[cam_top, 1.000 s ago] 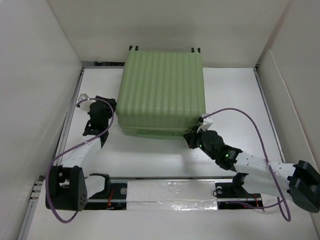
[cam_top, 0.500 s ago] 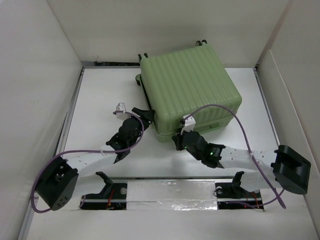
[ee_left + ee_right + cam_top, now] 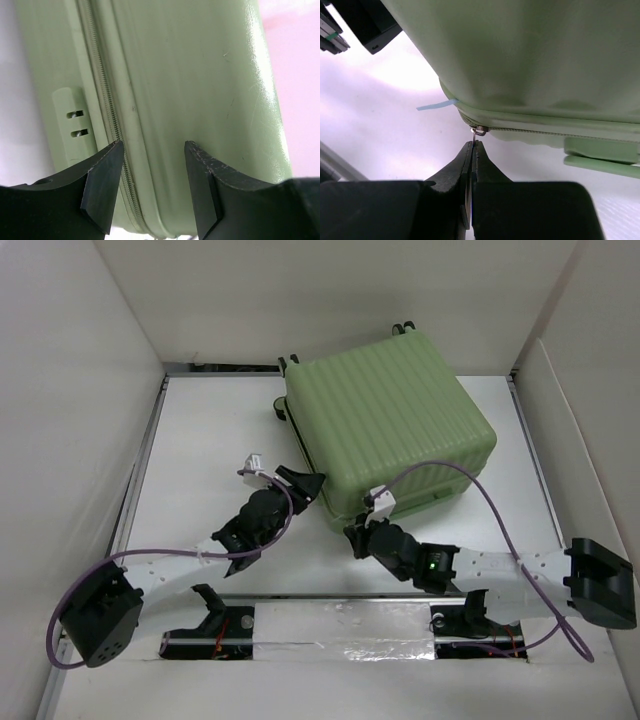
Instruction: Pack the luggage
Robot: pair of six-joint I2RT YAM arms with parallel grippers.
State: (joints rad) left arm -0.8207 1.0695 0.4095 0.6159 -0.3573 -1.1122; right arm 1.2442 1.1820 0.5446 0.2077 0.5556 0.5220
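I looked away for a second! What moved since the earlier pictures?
The suitcase turned counterclockwise in the top view and slid right. The left gripper swung from its left side to its near left corner, and is open. The right gripper moved left along the near edge and is shut on the zipper pull. The suitcase stayed closed and lying flat.

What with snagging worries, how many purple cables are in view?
2 purple cables. One runs along the left arm, looping near the left claw; the other arcs from the right claw across the luggage's near side.
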